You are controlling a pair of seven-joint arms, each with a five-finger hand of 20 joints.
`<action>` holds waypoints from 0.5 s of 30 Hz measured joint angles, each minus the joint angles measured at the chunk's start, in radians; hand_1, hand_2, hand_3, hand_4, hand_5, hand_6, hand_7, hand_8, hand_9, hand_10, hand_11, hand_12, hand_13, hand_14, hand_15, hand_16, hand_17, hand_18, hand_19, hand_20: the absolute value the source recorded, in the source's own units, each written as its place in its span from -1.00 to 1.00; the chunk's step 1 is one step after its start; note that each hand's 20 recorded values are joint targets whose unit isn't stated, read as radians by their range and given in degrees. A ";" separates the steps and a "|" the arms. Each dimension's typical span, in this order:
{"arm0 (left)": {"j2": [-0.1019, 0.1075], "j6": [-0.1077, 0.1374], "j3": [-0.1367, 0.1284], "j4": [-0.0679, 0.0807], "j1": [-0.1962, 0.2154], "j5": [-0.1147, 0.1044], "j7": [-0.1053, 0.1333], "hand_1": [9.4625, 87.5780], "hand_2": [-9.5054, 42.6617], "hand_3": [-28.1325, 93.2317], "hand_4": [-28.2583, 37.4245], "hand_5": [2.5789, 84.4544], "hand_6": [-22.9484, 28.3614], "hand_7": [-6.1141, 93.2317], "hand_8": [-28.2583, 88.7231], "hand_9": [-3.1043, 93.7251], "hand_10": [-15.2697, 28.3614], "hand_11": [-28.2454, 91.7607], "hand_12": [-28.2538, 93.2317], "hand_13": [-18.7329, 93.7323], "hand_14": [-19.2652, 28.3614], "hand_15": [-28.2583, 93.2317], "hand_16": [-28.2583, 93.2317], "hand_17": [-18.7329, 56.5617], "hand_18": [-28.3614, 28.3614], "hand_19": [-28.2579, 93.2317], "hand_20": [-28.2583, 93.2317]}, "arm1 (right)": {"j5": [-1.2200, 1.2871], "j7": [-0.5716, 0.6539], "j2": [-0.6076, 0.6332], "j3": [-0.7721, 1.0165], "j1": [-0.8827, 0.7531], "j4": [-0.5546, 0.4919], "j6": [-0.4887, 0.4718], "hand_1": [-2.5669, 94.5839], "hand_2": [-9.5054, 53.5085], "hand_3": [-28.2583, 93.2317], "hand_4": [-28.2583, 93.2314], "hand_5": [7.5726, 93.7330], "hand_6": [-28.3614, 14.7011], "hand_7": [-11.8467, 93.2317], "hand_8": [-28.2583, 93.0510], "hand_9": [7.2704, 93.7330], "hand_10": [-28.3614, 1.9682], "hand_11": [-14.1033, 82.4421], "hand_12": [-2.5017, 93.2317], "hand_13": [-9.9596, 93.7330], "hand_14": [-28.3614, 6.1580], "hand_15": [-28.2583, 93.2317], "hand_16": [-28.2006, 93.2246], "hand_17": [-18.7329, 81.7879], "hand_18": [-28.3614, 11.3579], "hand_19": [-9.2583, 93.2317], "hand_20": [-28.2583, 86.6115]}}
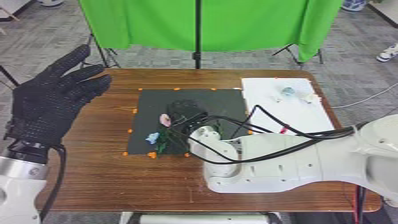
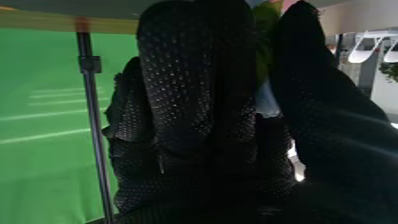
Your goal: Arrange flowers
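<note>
Right hand (image 1: 187,108) over the mat (image 1: 226,99), by a pink flower (image 1: 165,120) (grip? can't tell); left hand (image 1: 44,97), fingers loose, beside it, likely leaving room.

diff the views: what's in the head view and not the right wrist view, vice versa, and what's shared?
Head view: left hand raised with fingers extended over the table's left side; black mat with a blue flower near its left edge; white sheet beside the mat, small pale pieces on it.

Right wrist view: white chair and leafy plant in the room behind.

Both: right hand, green backdrop, dark upright pole.
</note>
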 measured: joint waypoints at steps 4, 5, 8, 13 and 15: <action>0.000 -0.001 0.001 0.001 0.000 0.000 0.000 -0.65 -0.36 0.72 -0.88 -0.26 0.20 -0.55 -0.70 -0.30 0.65 -0.12 -0.36 -0.24 1.00 0.20 -0.65 -0.62 1.00 0.30 0.14 | -0.013 0.009 -0.003 -0.006 0.003 0.002 -0.005 0.01 -1.00 0.61 -1.00 0.38 0.50 -0.49 -0.73 0.92 0.39 -0.25 -0.41 0.81 0.43 0.36 -0.19 0.18 -0.48 1.00 -0.26; 0.000 -0.001 0.001 0.001 0.000 0.000 0.000 -0.65 -0.36 0.72 -0.88 -0.26 0.20 -0.55 -0.70 -0.30 0.66 -0.12 -0.36 -0.24 1.00 0.20 -0.65 -0.62 1.00 0.30 0.14 | -0.015 0.011 -0.003 -0.006 0.003 0.002 -0.006 0.00 -1.00 0.61 -1.00 0.36 0.48 -0.49 -0.74 0.91 0.39 -0.24 -0.42 0.81 0.43 0.36 -0.19 0.18 -0.48 1.00 -0.26; 0.000 -0.001 0.002 0.001 0.000 0.001 0.000 -0.64 -0.36 0.72 -0.88 -0.26 0.20 -0.56 -0.70 -0.30 0.66 -0.12 -0.35 -0.24 1.00 0.20 -0.65 -0.62 1.00 0.30 0.14 | -0.020 0.018 -0.005 -0.006 0.003 0.003 -0.008 0.01 -1.00 0.59 -1.00 0.34 0.46 -0.48 -0.74 0.89 0.38 -0.23 -0.43 0.80 0.42 0.37 -0.20 0.17 -0.48 1.00 -0.26; -0.001 -0.002 0.003 0.002 -0.001 0.001 -0.001 -0.65 -0.36 0.72 -0.88 -0.26 0.20 -0.56 -0.70 -0.29 0.66 -0.12 -0.35 -0.24 1.00 0.20 -0.65 -0.62 1.00 0.30 0.14 | -0.023 0.024 -0.007 -0.006 0.004 0.006 -0.016 0.01 -1.00 0.59 -1.00 0.33 0.46 -0.48 -0.74 0.88 0.37 -0.21 -0.44 0.79 0.42 0.37 -0.20 0.17 -0.49 1.00 -0.26; -0.001 -0.002 0.005 0.003 -0.003 0.001 -0.001 -0.65 -0.36 0.72 -0.88 -0.26 0.20 -0.56 -0.70 -0.29 0.66 -0.12 -0.35 -0.24 1.00 0.19 -0.65 -0.62 1.00 0.30 0.14 | -0.022 0.025 -0.008 -0.006 0.004 0.008 -0.022 0.00 -1.00 0.59 -1.00 0.32 0.46 -0.49 -0.74 0.87 0.36 -0.20 -0.46 0.79 0.42 0.38 -0.20 0.17 -0.49 1.00 -0.27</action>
